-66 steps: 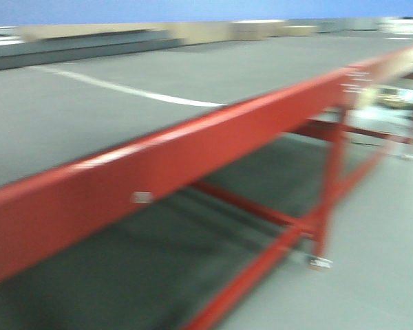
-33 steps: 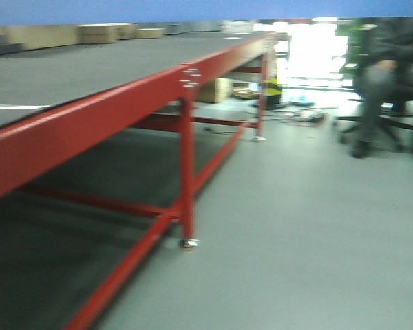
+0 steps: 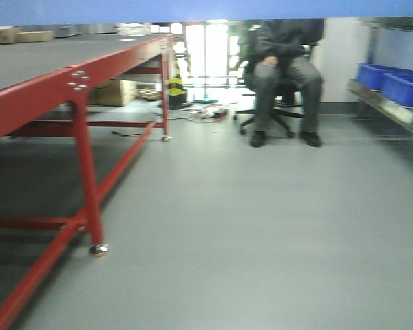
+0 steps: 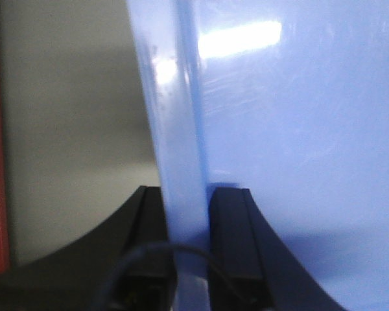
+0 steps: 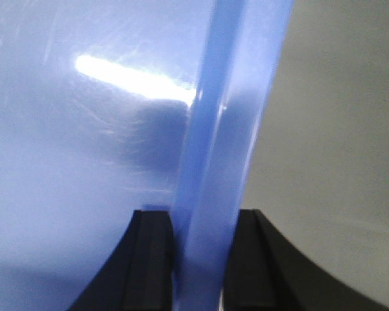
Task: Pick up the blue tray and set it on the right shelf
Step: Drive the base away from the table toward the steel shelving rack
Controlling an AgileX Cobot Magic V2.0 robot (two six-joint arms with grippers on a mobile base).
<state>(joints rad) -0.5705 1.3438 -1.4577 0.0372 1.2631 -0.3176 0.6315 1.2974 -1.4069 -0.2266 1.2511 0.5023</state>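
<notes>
Jaws of the left gripper [image 4: 188, 197] and right gripper [image 5: 200, 220] are clamped on rims of the blue tray [image 4: 298, 129], held beside the long edge of the red bench [image 3: 27, 96]. Past its far corner are seen a seated person [image 3: 282, 62] and dark-blue bins [image 3: 392, 82] on the right shelf [image 3: 385, 110].

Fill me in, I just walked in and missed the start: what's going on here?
A two-armed robot is carrying the blue tray. The left end effector and right end effector are each shut on a rim, on opposite sides. Ahead are a red-framed table to the left, a seated person, and the right shelf holding dark-blue bins. The tray is not yet on that shelf.
</notes>
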